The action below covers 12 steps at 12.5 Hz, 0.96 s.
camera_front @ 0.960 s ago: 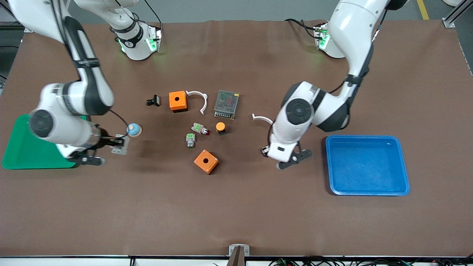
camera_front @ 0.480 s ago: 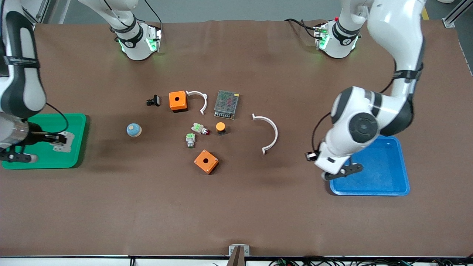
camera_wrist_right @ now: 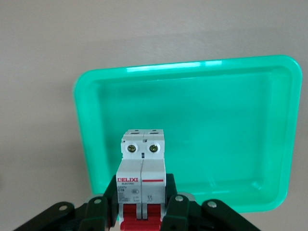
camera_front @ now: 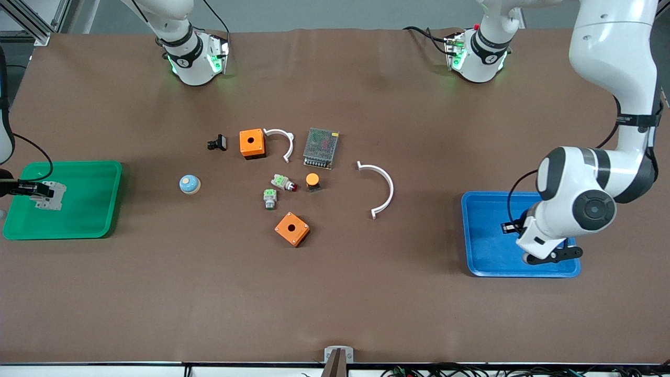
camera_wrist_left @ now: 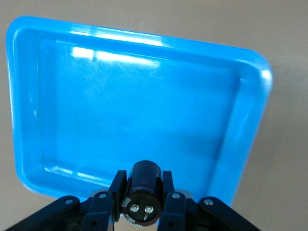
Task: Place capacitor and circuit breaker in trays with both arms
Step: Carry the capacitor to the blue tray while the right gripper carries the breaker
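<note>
While both arms hang over their trays, I check each grasp. My left gripper has its jaws closed on the capacitor, a black cylinder with its terminal end facing the wrist camera. It hangs over the blue tray at the left arm's end of the counter, above the tray's bare floor.

My right gripper has its jaws clamped on the breaker at its red-lever end, the white body and two screw terminals sticking out. It hangs over the green tray at the right arm's end; in the front view I see the breaker above the tray's interior.

Mid-counter lie two orange boxes, two white arcs and a blue dome.
</note>
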Each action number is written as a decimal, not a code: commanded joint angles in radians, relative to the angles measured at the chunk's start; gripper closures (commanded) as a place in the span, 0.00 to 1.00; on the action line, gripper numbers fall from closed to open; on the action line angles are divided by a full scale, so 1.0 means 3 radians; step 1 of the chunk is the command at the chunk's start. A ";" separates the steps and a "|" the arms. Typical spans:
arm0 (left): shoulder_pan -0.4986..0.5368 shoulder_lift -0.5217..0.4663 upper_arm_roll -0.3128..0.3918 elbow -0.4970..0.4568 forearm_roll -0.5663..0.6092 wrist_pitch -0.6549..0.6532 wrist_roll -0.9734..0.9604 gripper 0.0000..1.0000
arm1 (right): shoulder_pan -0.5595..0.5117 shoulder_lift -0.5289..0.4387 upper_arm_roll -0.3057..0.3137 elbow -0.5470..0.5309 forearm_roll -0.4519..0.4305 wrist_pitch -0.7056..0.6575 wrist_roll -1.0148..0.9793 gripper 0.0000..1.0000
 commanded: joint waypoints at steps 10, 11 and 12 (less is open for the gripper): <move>0.0651 0.0334 -0.0049 -0.0189 0.0045 0.0701 0.1137 0.72 | -0.0316 0.0597 0.0076 0.0010 -0.0070 0.0672 -0.0365 0.74; 0.0646 0.0344 -0.0049 -0.0184 0.0040 0.0701 0.1132 0.49 | -0.0316 0.0598 0.0076 -0.0015 -0.0070 0.0693 -0.0365 0.73; 0.0646 0.0339 -0.0049 -0.0184 0.0035 0.0696 0.1132 0.26 | -0.0326 0.0598 0.0076 -0.0021 -0.0070 0.0688 -0.0365 0.70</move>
